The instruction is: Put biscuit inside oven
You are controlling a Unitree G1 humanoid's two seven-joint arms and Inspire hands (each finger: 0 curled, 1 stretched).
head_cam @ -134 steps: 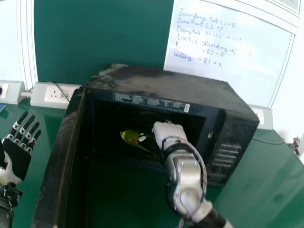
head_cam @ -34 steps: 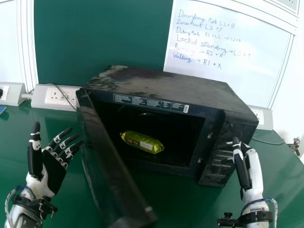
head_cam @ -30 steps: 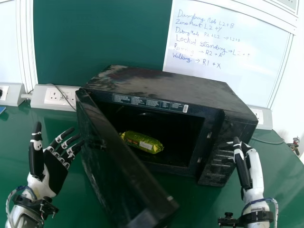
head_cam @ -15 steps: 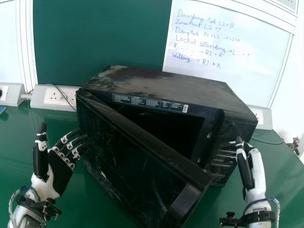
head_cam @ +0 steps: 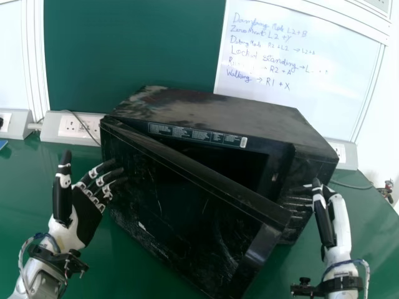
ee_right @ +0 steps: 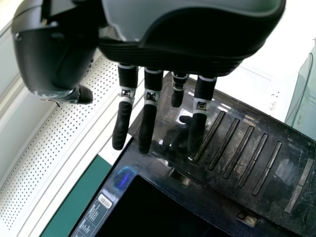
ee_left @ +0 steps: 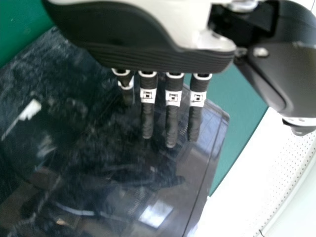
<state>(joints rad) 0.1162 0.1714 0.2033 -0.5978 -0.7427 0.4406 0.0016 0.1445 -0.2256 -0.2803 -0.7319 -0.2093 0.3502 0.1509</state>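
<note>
A black oven (head_cam: 230,114) is sitting on a green surface (head_cam: 112,265), its door (head_cam: 181,215) partly open. The left hand (head_cam: 86,215), fingers outstretched, is pushing the door shut; the right hand (head_cam: 324,218), fingers straight, is hovering by the control panel (head_cam: 298,208).

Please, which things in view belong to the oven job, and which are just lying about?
For the job:
oven
its door, partly open
left hand, pushing the door shut
right hand, beside the control panel

Just there:
whiteboard with handwriting
socket box
</note>
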